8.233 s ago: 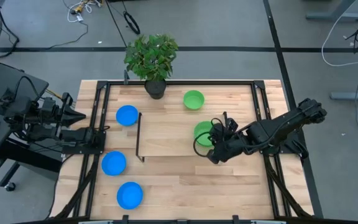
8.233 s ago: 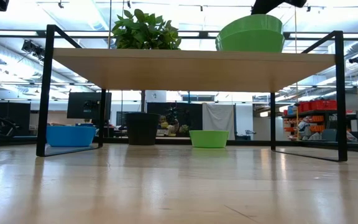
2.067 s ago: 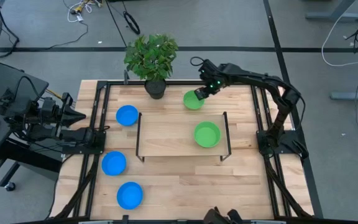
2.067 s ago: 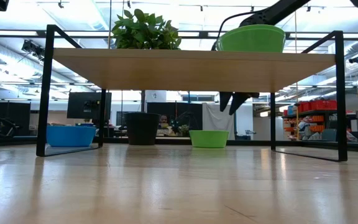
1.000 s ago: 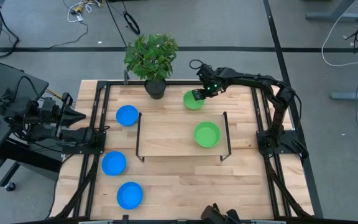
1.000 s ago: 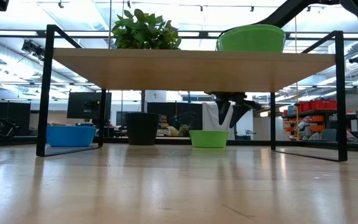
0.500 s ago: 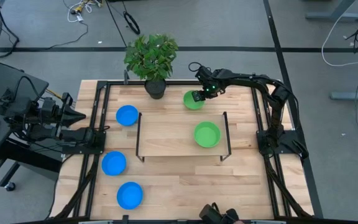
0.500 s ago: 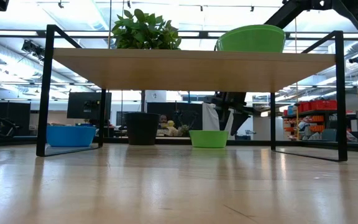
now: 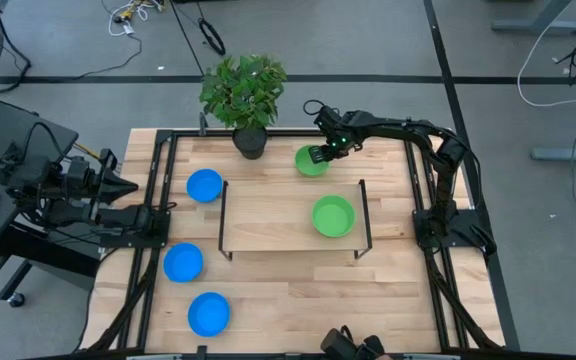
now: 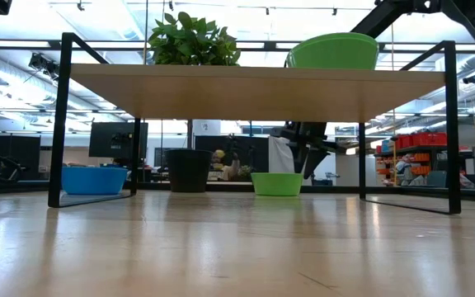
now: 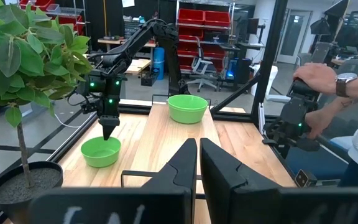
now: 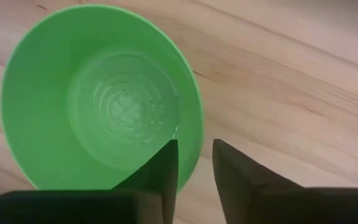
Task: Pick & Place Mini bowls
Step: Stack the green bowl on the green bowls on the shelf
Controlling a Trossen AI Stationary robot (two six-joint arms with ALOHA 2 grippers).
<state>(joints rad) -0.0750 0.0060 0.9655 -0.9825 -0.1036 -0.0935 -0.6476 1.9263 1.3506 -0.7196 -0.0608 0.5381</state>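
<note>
Two green mini bowls show. One [image 9: 311,161] [image 12: 98,99] rests on the table near the far edge; the other [image 9: 333,216] [image 10: 333,51] sits on the raised wooden shelf. Three blue bowls [image 9: 204,185] [image 9: 183,263] [image 9: 209,313] sit on the table's left side. My right gripper [image 9: 317,155] [image 12: 196,144] is open and points down. It straddles the far bowl's rim [image 12: 194,134], one finger inside and one outside, with gaps on both sides. My left gripper [image 11: 199,149] is shut and waits at the left edge [image 9: 128,205].
A leafy plant [image 9: 245,90] in a dark pot [image 9: 250,142] stands at the far edge, just left of the right gripper. The black-framed shelf [image 9: 268,215] spans the table's middle. Beyond the table, a person's hand [image 11: 316,74] rests on a control arm.
My right gripper has come down over the far green bowl, its fingertips sinking to either side of the rim. The bowl has stayed in place.
</note>
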